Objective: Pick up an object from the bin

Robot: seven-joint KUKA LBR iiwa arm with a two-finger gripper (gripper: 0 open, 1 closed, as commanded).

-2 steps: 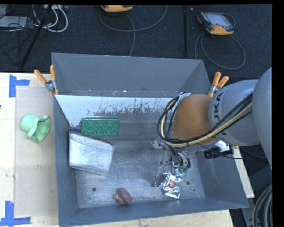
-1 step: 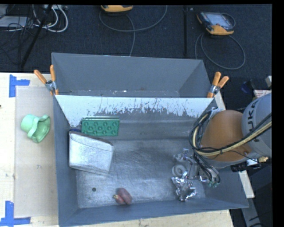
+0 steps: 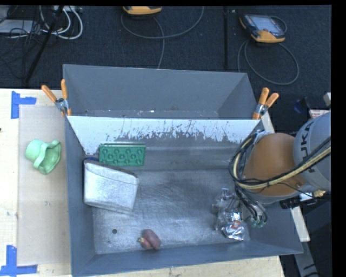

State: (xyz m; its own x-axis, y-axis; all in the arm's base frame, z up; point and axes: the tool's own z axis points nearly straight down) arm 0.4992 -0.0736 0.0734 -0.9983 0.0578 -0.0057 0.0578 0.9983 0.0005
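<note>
Gripper point(image 3: 225, 212) in bin point(image 3: 162, 93) (lower-right corner), over crumpled silver wad point(image 3: 235, 232)

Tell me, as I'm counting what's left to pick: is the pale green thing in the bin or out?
Out. The pale green thing lies left of the bin, beyond its left wall.

In the bin point(image 3: 178, 189), the toy brick point(image 3: 122, 155) lies behind the block point(image 3: 110, 186).

Dark carpeted floor point(image 3: 184, 51) across the top, crossed by thin black cables point(image 3: 162, 39) in loose loops. Orange-and-grey handset point(image 3: 263, 27) upper right, a second orange-rimmed device point(image 3: 141, 8) cut by the upper edge. White cords point(image 3: 69, 22) bunched top left.
</note>
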